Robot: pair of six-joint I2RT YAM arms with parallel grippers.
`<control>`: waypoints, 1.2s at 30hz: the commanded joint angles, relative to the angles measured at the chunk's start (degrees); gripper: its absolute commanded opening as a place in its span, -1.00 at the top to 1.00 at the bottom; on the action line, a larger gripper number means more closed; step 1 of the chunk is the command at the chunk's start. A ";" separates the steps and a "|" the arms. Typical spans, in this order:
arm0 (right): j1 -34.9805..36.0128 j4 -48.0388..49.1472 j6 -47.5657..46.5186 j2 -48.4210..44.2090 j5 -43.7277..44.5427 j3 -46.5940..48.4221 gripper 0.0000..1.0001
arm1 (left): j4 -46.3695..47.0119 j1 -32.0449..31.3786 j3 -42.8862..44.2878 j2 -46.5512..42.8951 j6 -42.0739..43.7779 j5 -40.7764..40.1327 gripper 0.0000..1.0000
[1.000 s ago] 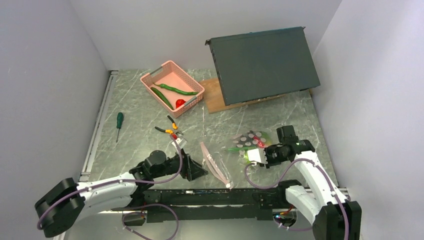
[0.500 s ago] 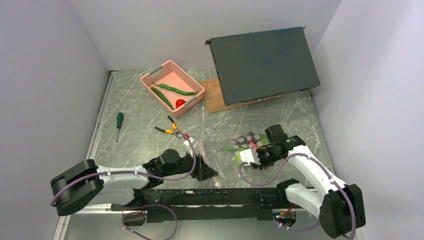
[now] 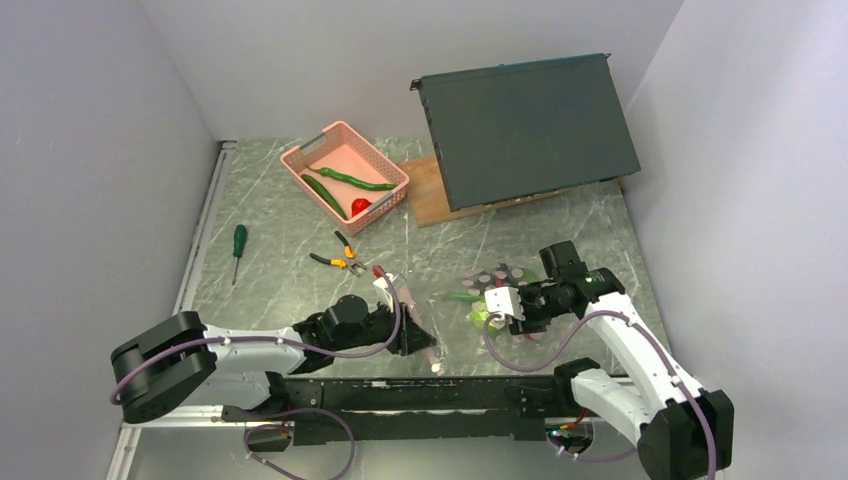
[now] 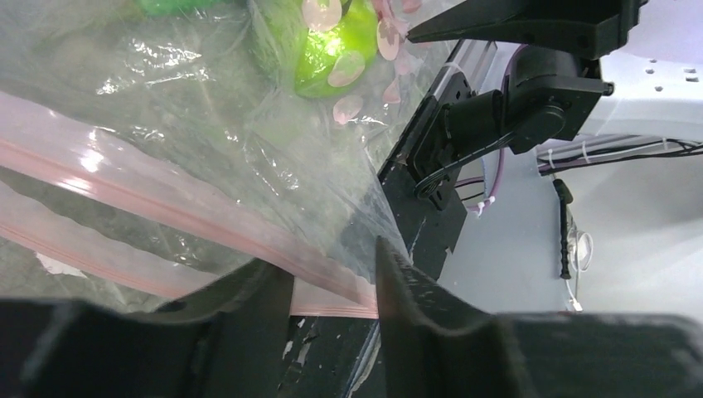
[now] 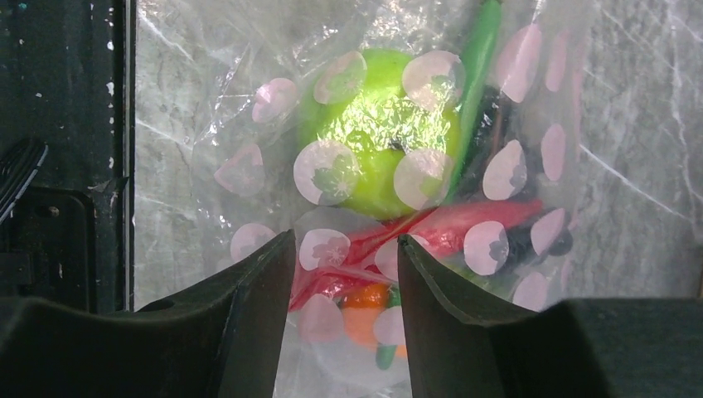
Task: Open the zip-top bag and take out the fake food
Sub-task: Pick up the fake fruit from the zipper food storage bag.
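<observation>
The zip-top bag [image 3: 492,278] lies crumpled near the front between both arms. Its pink zip strip [image 4: 166,203] runs across the left wrist view. My left gripper [image 3: 414,336] [image 4: 327,267] is open, with the strip's corner between its jaws. My right gripper [image 3: 506,304] [image 5: 344,242] is open just over the bag's other end, and the spotted plastic shows between its fingers. Inside the bag are a green apple [image 5: 377,157] [image 4: 332,46], a red piece [image 5: 464,224], an orange-green piece [image 5: 365,319] and a dark piece [image 5: 497,124]. A cucumber [image 3: 322,193], a long pepper [image 3: 355,180] and a red piece [image 3: 360,206] lie in the basket.
A pink basket [image 3: 300,160] stands at the back left. Orange-handled pliers [image 3: 335,260] and a green-handled screwdriver [image 3: 238,240] lie on the table. A dark flat box [image 3: 525,125] leans on a wooden board [image 3: 425,190] at the back. Walls close in both sides.
My left gripper has moved right along the front edge to the bag's zip strip. My right gripper has risen a little and opened wider over the bag.
</observation>
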 commanded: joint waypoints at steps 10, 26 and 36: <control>3.44 9.24 -0.91 10.96 1.80 -0.36 0.11 | 3.30 -0.46 3.60 3.43 2.00 3.37 0.87; 7.67 9.22 4.26 12.81 -2.45 -0.09 0.60 | 7.70 -0.46 1.60 5.45 2.24 2.12 0.99; 6.40 3.29 2.65 7.99 -3.69 5.95 -0.03 | 6.09 -0.47 1.08 3.72 3.75 1.77 1.00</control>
